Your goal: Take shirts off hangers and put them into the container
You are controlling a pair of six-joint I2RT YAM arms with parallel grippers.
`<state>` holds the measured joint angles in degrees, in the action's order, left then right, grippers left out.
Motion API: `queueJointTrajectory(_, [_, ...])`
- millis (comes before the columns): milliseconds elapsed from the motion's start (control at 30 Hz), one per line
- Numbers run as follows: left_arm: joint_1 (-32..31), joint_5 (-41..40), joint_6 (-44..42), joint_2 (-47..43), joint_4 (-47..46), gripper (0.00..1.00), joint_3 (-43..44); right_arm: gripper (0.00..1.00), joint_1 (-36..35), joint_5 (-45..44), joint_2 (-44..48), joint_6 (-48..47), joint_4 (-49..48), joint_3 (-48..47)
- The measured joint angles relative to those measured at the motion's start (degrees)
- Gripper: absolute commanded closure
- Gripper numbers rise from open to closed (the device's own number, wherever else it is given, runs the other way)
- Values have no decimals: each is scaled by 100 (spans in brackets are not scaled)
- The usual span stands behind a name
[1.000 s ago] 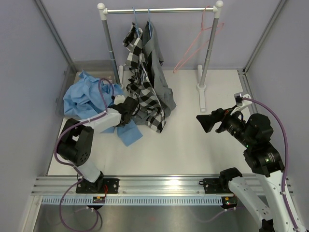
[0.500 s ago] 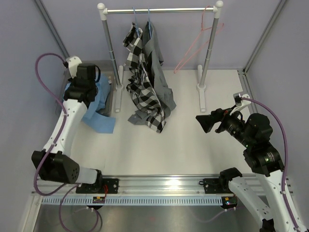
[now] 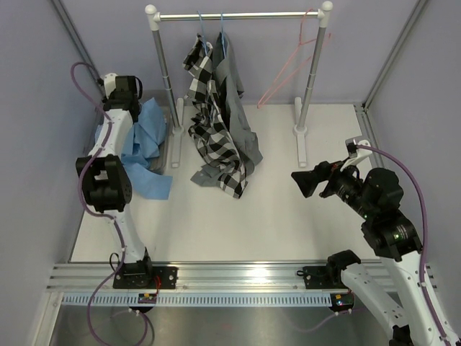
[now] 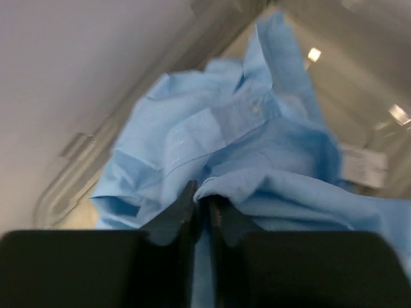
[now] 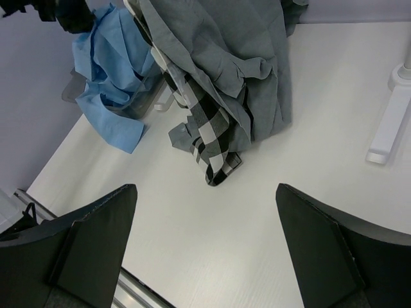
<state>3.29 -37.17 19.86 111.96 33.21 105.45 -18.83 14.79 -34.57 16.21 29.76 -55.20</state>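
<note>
left fingers [image 4: 184, 215]: narrow, the tips pinching a raised fold of the light blue shirt [image 4: 257, 154]
light blue shirt: bunched just ahead of and beneath the left fingers, inside the container [image 4: 80, 144]; one flap trails out behind them onto the surface [image 3: 274, 216]
container: its translucent wall runs along the left of the left fingers
right fingers [image 5: 96, 256]: wide apart, nothing between them, hovering over bare surface
checked shirt [image 5: 209, 128]: well ahead of the right fingers, to their left, hem resting on the surface
grey shirt [image 5: 237, 64]: touching the checked shirt, draped partly over it; both hang from blue hangers [image 3: 202, 21]
pink-red hanger [image 3: 297, 65]: tilted, on the rack bar [image 3: 238, 14], far beyond the right fingers
</note>
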Motion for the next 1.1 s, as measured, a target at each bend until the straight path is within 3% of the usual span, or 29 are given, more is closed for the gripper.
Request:
queueJointTrajectory(67, [35,125,-20,520,-15,72,79,1,-2,-52,-37,-15,0,0])
queueJointTrajectory(200, [31,378,2,1318,37,66,92,1,-7,-85,-114,-42,2,9])
queueJointTrajectory(333, [42,597,4,1565,127,60,79,1,-37,-149,-131,-59,4,17])
queueJointTrajectory(367, [50,614,-9,1554,125,54,79,1,-42,-168,-131,-61,4,17])
queueJointTrajectory(400, [59,632,-26,1512,120,37,76,1,-46,-177,-129,-61,4,20])
queueJointTrajectory(467, [63,688,-76,1355,122,21,28,0,-63,-177,-129,-61,2,26])
queueJointTrajectory(533, [81,750,-85,1003,142,7,-105,1,-68,-175,-122,-61,2,42])
queueJointTrajectory(600, [63,772,-105,483,160,1,-260,0,-68,-173,-98,-61,0,68])
queueJointTrajectory(800, [-452,446,-155,-1786,-61,1,-839,1,-68,-153,-28,-57,-35,125])
queueJointTrajectory(933, [-1128,127,20,-3222,-319,1,-2107,0,-68,-79,24,-52,-46,131])
queueJointTrajectory(1100, [-1740,-195,553,-3840,92,1,-3626,1,-83,-4,190,-24,-155,179])
